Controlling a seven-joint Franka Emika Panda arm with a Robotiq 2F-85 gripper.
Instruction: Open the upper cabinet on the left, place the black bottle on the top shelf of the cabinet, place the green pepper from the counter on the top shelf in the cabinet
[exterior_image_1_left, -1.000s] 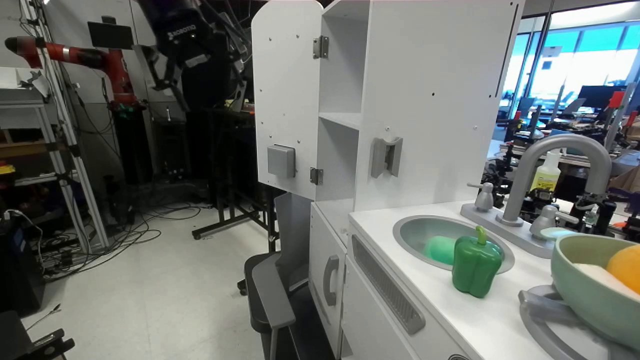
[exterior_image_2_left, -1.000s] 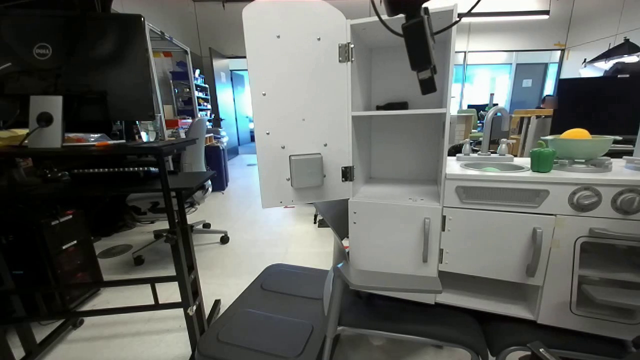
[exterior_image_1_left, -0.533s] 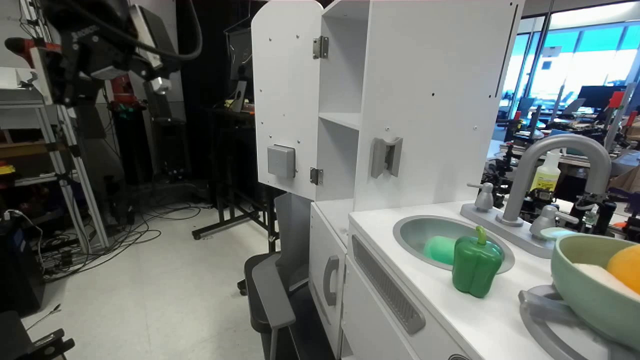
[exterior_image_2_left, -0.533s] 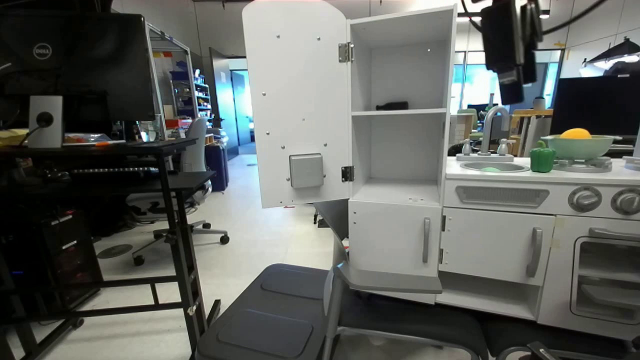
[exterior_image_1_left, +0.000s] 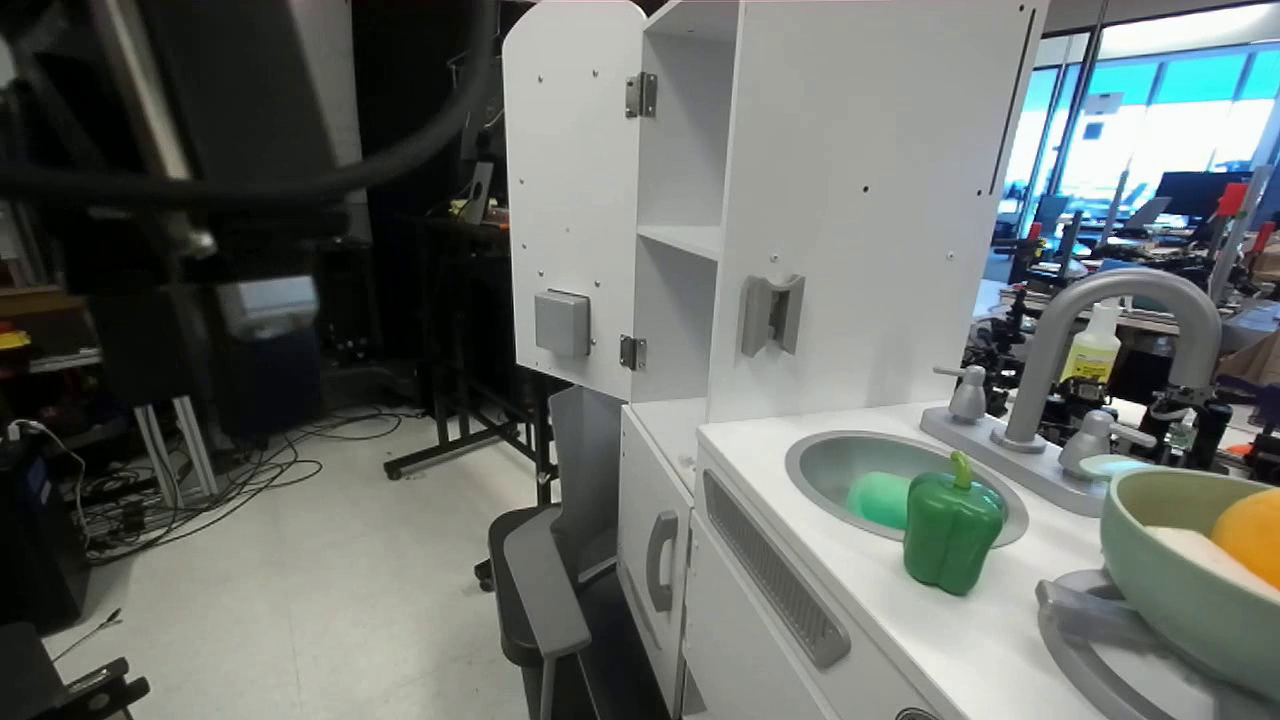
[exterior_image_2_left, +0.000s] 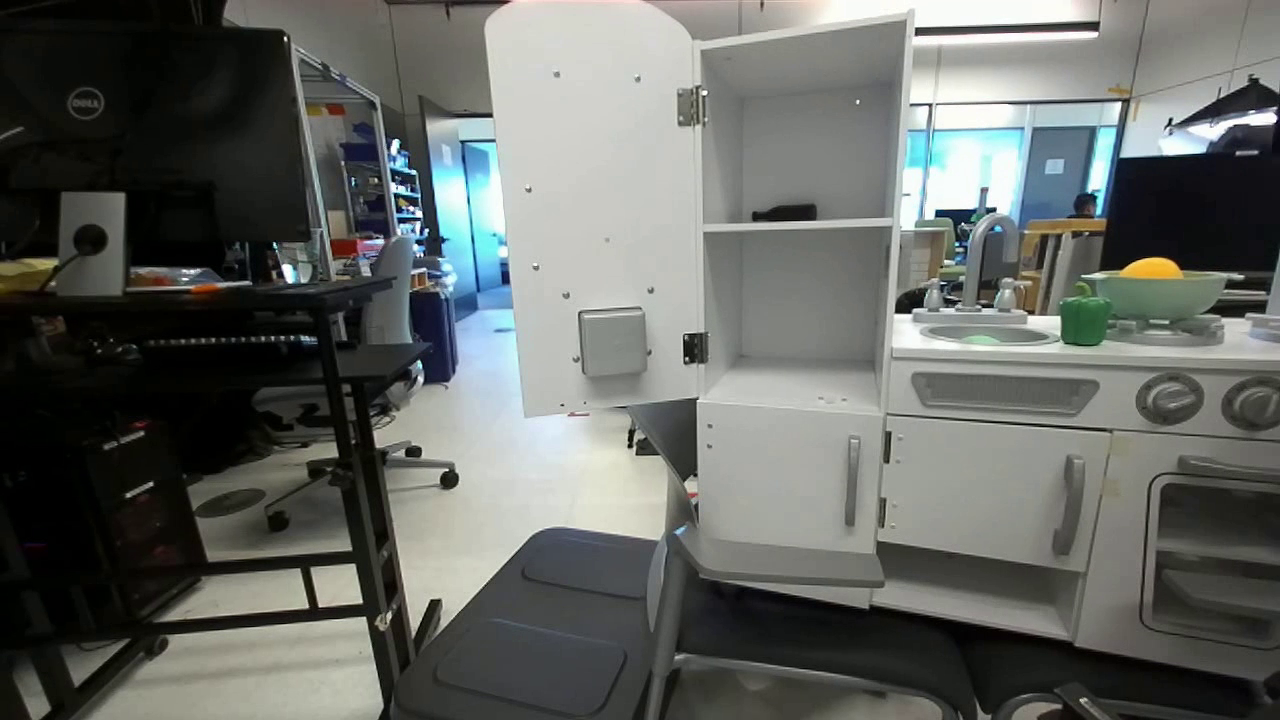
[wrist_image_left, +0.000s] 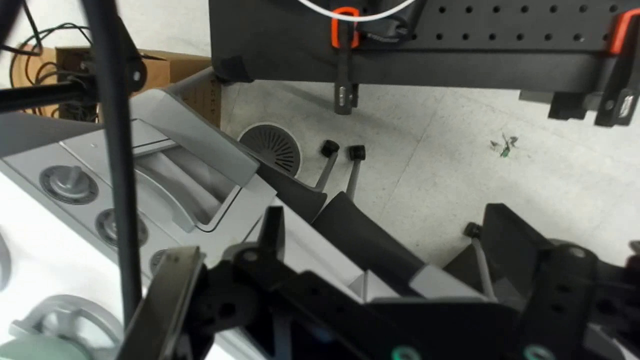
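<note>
The upper cabinet stands with its arched white door (exterior_image_2_left: 600, 180) swung wide open in both exterior views (exterior_image_1_left: 575, 200). The black bottle (exterior_image_2_left: 785, 212) lies on its side on the top shelf (exterior_image_2_left: 797, 225). The green pepper (exterior_image_1_left: 953, 530) stands upright on the white counter (exterior_image_1_left: 860, 585) beside the sink. It also shows in an exterior view (exterior_image_2_left: 1085, 316). My gripper (wrist_image_left: 385, 220) is open and empty in the wrist view, its fingers wide apart above the floor and the kitchen's front. In an exterior view the blurred dark arm fills the upper left, far from the pepper.
A pale green bowl (exterior_image_1_left: 1180, 570) with an orange fruit stands right of the pepper. A grey faucet (exterior_image_1_left: 1120, 290) rises behind the sink (exterior_image_1_left: 800, 490), which holds a green object. A grey chair (exterior_image_1_left: 550, 580) stands before the lower cabinet. A black cable crosses the wrist view.
My arm has moved away from the cabinet and closer to an exterior camera, high and left there. It has left the other view's picture. Bottle, door and pepper have not moved.
</note>
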